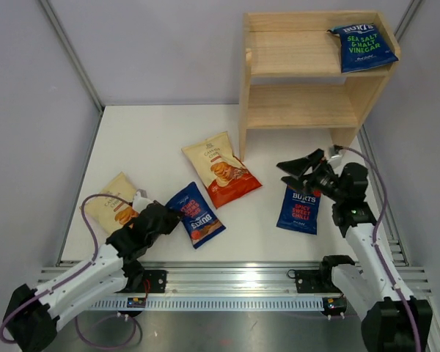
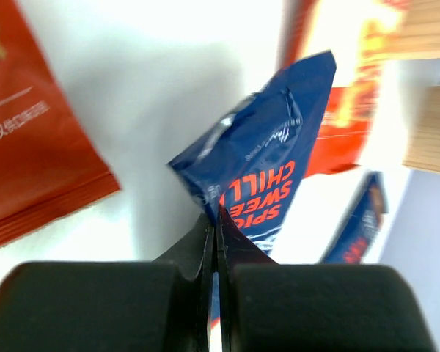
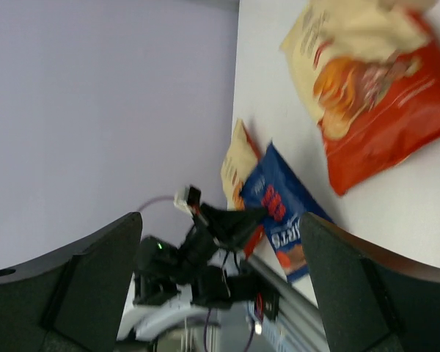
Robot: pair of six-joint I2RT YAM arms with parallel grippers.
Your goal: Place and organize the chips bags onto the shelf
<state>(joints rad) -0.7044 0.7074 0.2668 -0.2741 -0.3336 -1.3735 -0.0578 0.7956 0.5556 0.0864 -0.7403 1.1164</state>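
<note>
The wooden shelf point(image 1: 301, 81) stands at the back right, with one blue Burts bag point(image 1: 363, 48) on its top tier. My left gripper point(image 1: 176, 213) is shut on the edge of a blue Burts bag point(image 1: 198, 216); the left wrist view shows the jaws point(image 2: 217, 214) pinching that bag point(image 2: 268, 169), which tilts up off the table. My right gripper point(image 1: 301, 167) is open and empty, high above a third blue bag point(image 1: 299, 209). One cream and orange bag point(image 1: 221, 170) lies mid-table. Another cream and orange bag point(image 1: 116, 204) lies at the left, beside my left arm.
The right wrist view looks between its open fingers point(image 3: 95, 279) at the left gripper point(image 3: 227, 224), the held blue bag point(image 3: 282, 205) and the central cream bag point(image 3: 374, 88). Grey walls close in the table on both sides. A metal rail point(image 1: 235, 282) runs along the near edge.
</note>
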